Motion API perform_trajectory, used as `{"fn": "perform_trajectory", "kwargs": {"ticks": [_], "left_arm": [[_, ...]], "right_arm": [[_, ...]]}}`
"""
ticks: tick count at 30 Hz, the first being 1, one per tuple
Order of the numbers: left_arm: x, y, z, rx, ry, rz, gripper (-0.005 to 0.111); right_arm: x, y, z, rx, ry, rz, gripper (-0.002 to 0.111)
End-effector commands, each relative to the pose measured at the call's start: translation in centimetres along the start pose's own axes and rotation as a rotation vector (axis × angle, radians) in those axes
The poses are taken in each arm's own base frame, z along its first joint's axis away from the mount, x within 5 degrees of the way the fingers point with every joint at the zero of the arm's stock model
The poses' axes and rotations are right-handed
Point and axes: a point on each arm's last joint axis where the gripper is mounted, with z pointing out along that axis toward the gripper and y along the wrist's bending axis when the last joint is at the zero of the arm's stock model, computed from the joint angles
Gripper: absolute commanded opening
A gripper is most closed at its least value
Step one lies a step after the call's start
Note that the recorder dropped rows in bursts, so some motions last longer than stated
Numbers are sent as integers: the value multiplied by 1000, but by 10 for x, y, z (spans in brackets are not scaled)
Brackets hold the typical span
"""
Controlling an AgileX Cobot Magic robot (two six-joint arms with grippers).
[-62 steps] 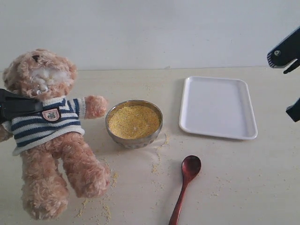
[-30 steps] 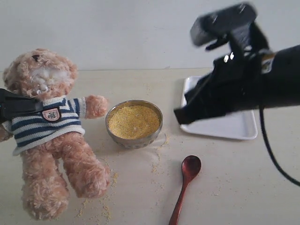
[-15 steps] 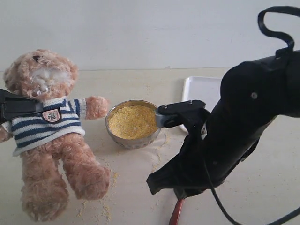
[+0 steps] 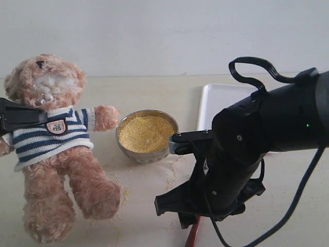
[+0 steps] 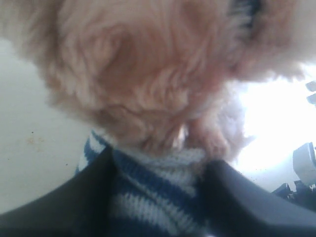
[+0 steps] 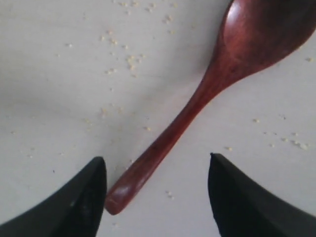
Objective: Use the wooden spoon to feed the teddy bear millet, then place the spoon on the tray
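Observation:
The teddy bear lies on the table at the left in its striped shirt, and my left gripper is shut on its upper body. Millet fills the round metal bowl beside the bear. The wooden spoon lies flat on the table. My right gripper hangs open just above it, the handle end lying between the fingers, close to one of them. In the exterior view only a bit of the handle shows under the right arm. The white tray is mostly hidden behind that arm.
Loose millet crumbs are scattered on the table around the bear's legs, the bowl and the spoon. A black cable loops above the right arm.
The right arm swept in from the upper right, came down over the spoon and now covers it and most of the tray. Bear, bowl and left gripper have stayed put.

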Motion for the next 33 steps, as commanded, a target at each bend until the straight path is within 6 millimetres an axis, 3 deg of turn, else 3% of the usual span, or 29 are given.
{"fn": "perform_trajectory", "kwargs": {"ticks": [1,33], "left_arm": [[-3,-2,-1,22,-9,-4,5],[-3,-3,-1,31,-12,-6,5]], "right_arm": [[0,0,9,30,6,19,59],[-9,-10,13,138,-83,27,59]]}}
